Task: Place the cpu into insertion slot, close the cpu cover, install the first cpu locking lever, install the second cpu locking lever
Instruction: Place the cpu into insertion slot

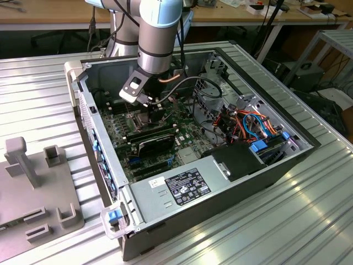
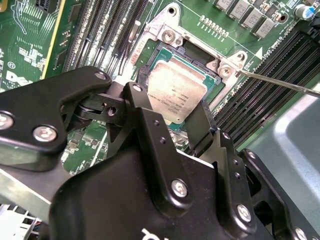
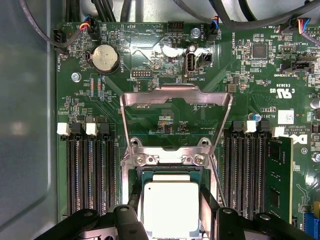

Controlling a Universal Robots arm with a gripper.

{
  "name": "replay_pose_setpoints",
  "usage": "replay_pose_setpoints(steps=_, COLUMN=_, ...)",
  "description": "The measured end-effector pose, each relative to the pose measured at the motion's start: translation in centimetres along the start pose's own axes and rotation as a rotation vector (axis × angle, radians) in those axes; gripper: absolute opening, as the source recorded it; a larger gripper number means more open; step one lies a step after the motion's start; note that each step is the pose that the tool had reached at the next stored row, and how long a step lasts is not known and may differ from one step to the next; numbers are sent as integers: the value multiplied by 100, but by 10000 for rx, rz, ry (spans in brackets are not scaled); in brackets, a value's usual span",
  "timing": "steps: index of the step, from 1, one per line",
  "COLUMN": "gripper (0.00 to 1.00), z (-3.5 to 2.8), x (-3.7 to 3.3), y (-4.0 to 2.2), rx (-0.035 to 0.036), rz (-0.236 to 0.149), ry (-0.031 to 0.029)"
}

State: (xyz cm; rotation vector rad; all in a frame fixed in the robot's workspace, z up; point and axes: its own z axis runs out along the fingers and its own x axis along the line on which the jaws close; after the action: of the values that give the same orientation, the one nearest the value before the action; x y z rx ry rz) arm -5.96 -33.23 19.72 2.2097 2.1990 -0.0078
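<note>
I log, per kind: one cpu [image 2: 175,95], one insertion slot [image 2: 170,50], one cpu cover [image 3: 175,95]. On the board I count one coin battery [image 3: 105,56], one memory stick [image 3: 279,175], four white latches [image 3: 62,129], two banks of long black slots [image 3: 90,170] and two bracket screws [image 3: 140,159]. In the exterior view I count one computer case [image 1: 99,138], one power supply [image 1: 182,187], one grey fixture [image 1: 33,182], one table [image 1: 44,83] and one arm [image 1: 157,33].

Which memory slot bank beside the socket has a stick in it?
The bank far from the grey case wall: a green stick stands in its outermost slot.
</note>
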Motion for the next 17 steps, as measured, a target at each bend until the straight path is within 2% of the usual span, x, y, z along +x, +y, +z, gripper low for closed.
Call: replay_pose_setpoints(steps=17, gripper=55, z=38, x=5, y=0, rx=8, rz=-80, ry=1)
